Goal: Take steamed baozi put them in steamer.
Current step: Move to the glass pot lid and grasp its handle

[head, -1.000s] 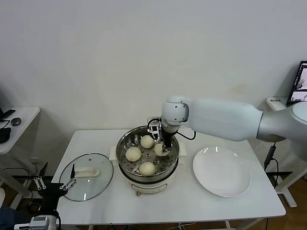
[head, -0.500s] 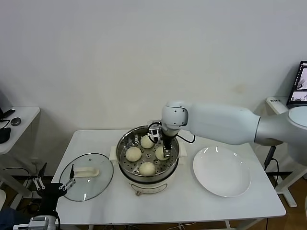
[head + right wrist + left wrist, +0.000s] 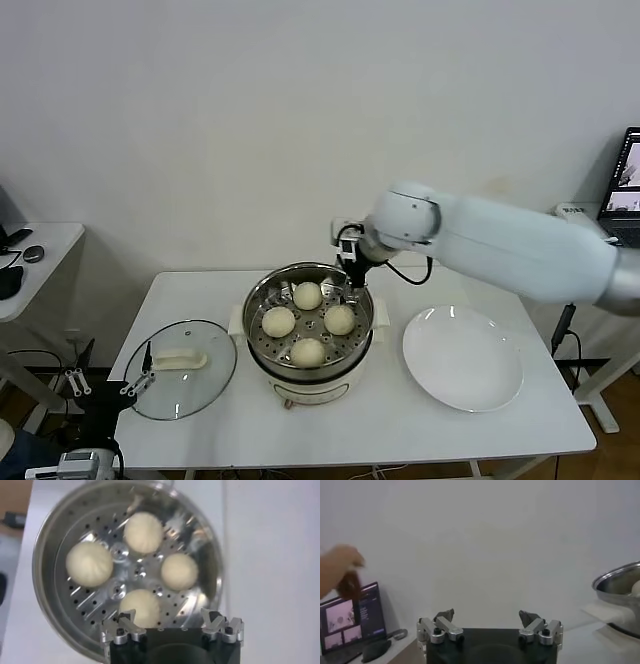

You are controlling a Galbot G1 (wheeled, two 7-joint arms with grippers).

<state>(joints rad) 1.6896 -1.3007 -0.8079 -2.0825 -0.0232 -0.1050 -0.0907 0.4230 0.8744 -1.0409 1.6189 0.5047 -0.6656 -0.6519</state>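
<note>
All four buns sit spaced apart on the holed tray inside the steamer, so steam can likely reach each one. The right claw hangs above the steamer's far rim, spread and empty. The plate lies bare beside it on the surface. The left claw waits spread, raised beside the surface.

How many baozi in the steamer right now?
4, all on the perforated tray of the steamer: far baozi, left baozi, right baozi, near baozi. The plate has none; nothing looks hidden.
</note>
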